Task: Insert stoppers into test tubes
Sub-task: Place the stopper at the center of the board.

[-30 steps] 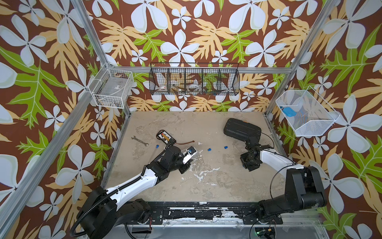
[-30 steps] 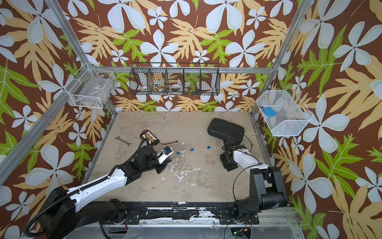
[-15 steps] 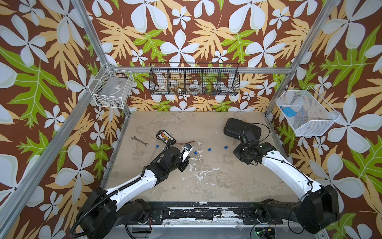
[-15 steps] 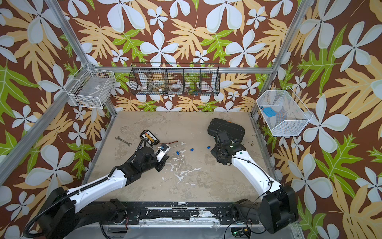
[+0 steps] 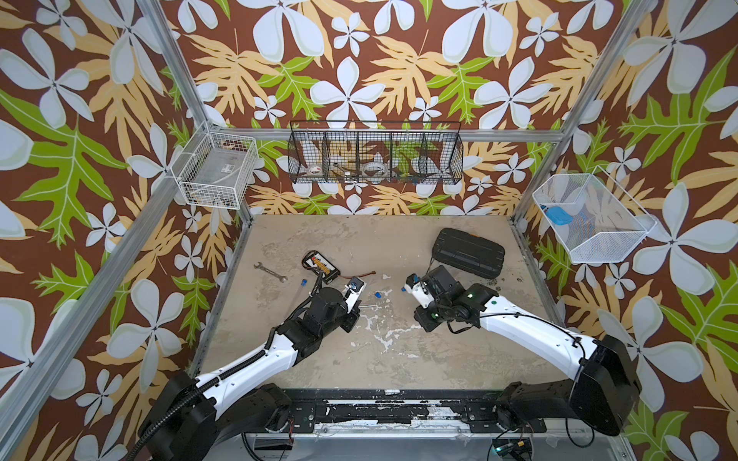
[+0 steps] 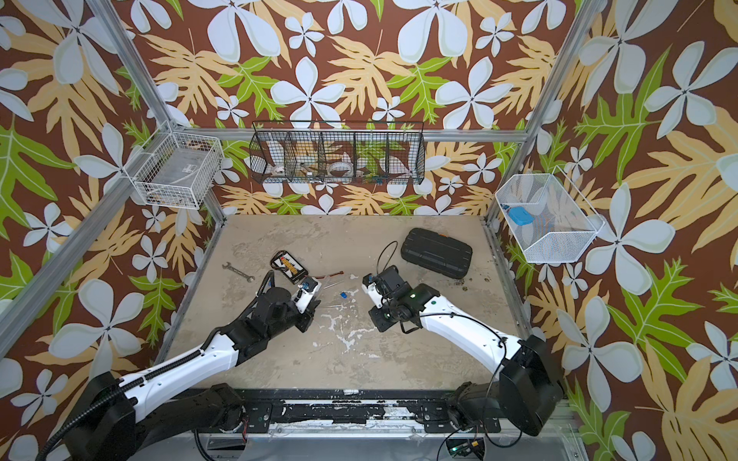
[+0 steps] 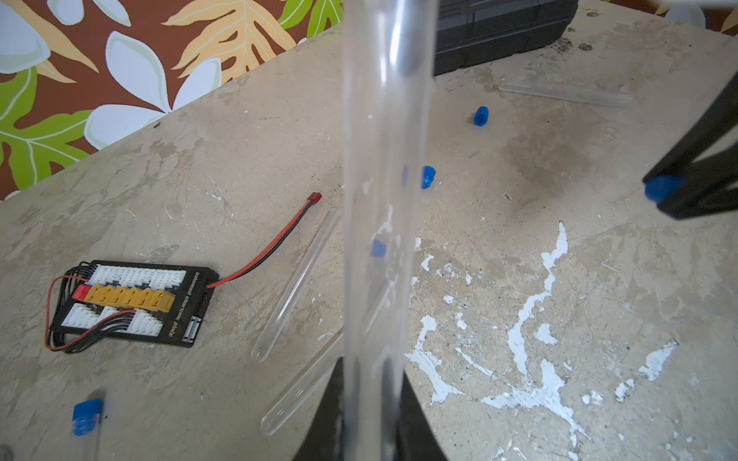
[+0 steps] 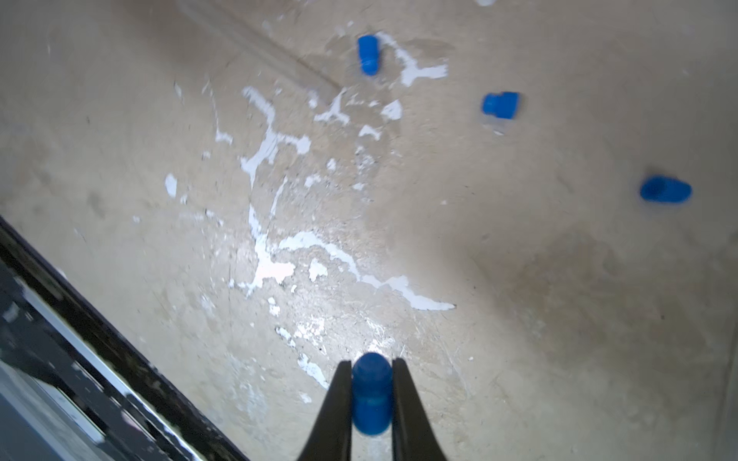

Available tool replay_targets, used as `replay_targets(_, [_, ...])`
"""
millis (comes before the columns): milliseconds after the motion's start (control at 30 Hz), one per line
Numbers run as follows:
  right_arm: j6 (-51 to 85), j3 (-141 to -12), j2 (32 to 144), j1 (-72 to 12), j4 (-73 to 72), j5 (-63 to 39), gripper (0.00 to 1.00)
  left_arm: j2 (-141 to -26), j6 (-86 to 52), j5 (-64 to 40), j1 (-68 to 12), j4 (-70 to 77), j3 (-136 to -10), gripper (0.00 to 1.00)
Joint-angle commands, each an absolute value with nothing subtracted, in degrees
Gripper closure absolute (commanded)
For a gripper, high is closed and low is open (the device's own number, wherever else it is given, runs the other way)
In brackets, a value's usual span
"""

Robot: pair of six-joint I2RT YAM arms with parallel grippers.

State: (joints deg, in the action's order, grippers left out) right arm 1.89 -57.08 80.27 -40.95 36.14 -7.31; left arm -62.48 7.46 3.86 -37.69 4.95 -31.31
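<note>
My left gripper (image 7: 369, 383) is shut on a clear test tube (image 7: 385, 199), which rises blurred straight up the left wrist view. In both top views this gripper (image 5: 356, 286) (image 6: 309, 288) hovers left of centre. My right gripper (image 8: 371, 371) is shut on a bright-blue stopper (image 8: 371, 393), and it faces the left one across a short gap (image 5: 411, 281). Loose stoppers (image 7: 481, 116) (image 7: 428, 177) (image 8: 368, 54) lie on the table between them. Bare test tubes (image 7: 295, 287) (image 7: 303, 391) (image 7: 567, 92) lie flat. One tube carries a stopper (image 7: 86, 417).
A black case (image 5: 468, 252) lies at the back right. A wrench (image 5: 270, 272) and a black charging board (image 5: 320, 264) with a red-black lead lie at the back left. Wire baskets (image 5: 215, 175) (image 5: 375, 153) (image 5: 591, 219) hang on the walls. The front rail (image 8: 80, 319) is close.
My right arm has swung from the right side toward the centre, carrying the stopper nearer to the left gripper. The left gripper has shifted only slightly with its tube.
</note>
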Motion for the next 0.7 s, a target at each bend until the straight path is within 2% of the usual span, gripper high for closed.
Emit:
replay_targets(0, [-18.2,-56.9,82.9,-43.3,38.3,-7.0,0.84,-62.1,6.3,4.6,-37.6,6.8,-31.1,1.0])
replay_targets(233, [-28.1,-56.9,91.4,-44.3,36.7,-6.9,0.82,-62.6,7.6,7.6,-37.0,3.7,-31.9,1.0])
replay_targets(533, [-30.3,-60.2,99.9,-44.3,35.5,-5.9,0.82,-61.8,7.8,7.1,-36.5,2.8,-31.5,1.0])
replay_targets(667, [-30.1,-61.2,101.6,-44.2,35.8,-5.7,0.78,-62.3,8.1,6.8,-36.6,2.2,-31.6,1.0])
